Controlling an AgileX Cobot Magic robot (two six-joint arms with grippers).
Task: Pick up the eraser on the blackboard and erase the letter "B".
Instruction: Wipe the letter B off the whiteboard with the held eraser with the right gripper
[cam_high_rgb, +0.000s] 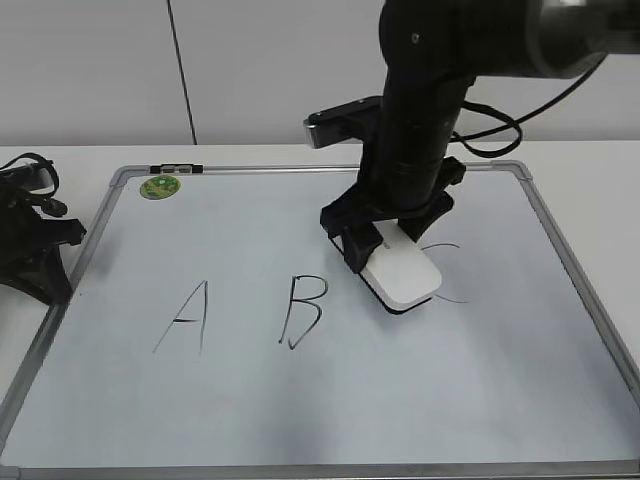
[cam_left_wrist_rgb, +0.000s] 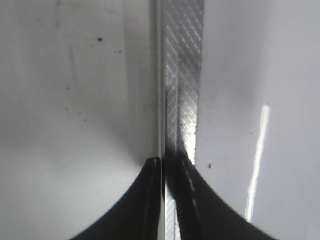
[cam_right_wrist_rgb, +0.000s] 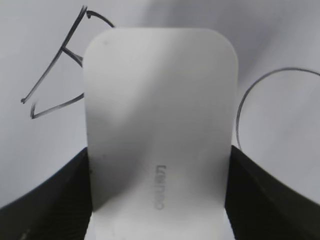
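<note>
eraser (cam_high_rgb: 402, 272) — white block on the blackboard (cam_high_rgb: 300, 420), between the "B" (cam_high_rgb: 302, 310) and "C" (cam_high_rgb: 447, 272), flat for wiping | right gripper (cam_high_rgb: 375, 255) clamped on its sides from the far end | left gripper (cam_left_wrist_rgb: 162, 165) — parked at the board's left frame, fingers together

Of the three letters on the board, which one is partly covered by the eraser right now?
The letter "C", rightmost of the three. The eraser, gripped in the right hand, lies over its left curve, while the letter "A" and the letter "B" show whole.
</note>
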